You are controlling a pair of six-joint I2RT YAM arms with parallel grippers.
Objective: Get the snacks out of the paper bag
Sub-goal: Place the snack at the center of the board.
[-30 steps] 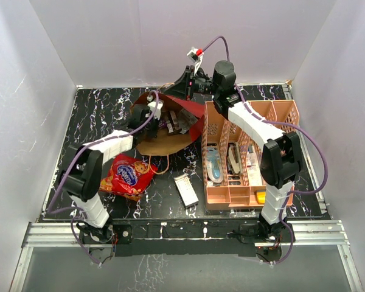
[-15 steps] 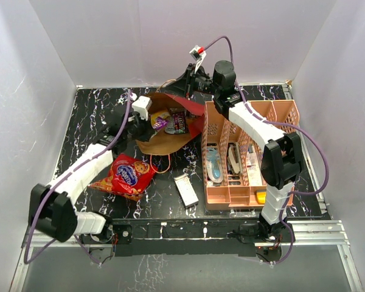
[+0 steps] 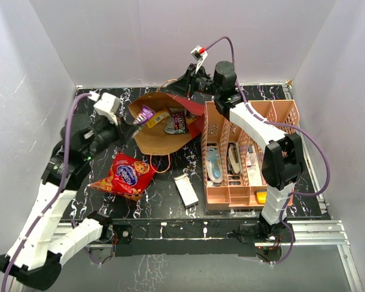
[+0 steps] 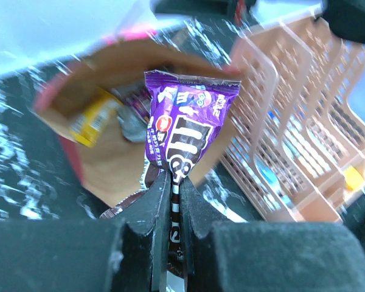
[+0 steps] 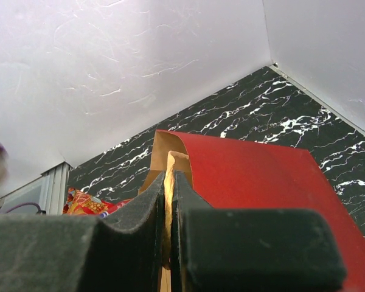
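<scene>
Top view: pinches the purple packet in the left gripper, jaws nearly closed on its end, just above the left rim of the paper bag at upper centre of the frame. Pins the bag's far handle with the right gripper, shut tight on the paper. Leaves an orange-yellow packet and a dark wrapper in the brown mouth. Has the large red cookie bag already out on the table, lower left of the paper bag, with a small white box and the pink rack to the right. Could snag the packet on the rim and drag the bag sideways. Reaches long from the lower left corner with the left arm, wrist raised and tipped towards the bag; loops the right arm up from lower right over the rack to top centre. Left wrist view: grips only a thin strip at the packet's lower end, with the rest standing above the fingertips, bag mouth behind at left, rack at right. Could lose so small a bite in a quick swing and drop it back into the bag or among the rack's slots. Right wrist view: clamps the paper handle of the bag, red outside at right, kraft inside at centre. Could tear or slip off under a hard pull, letting the mouth close over the remaining packets.
</scene>
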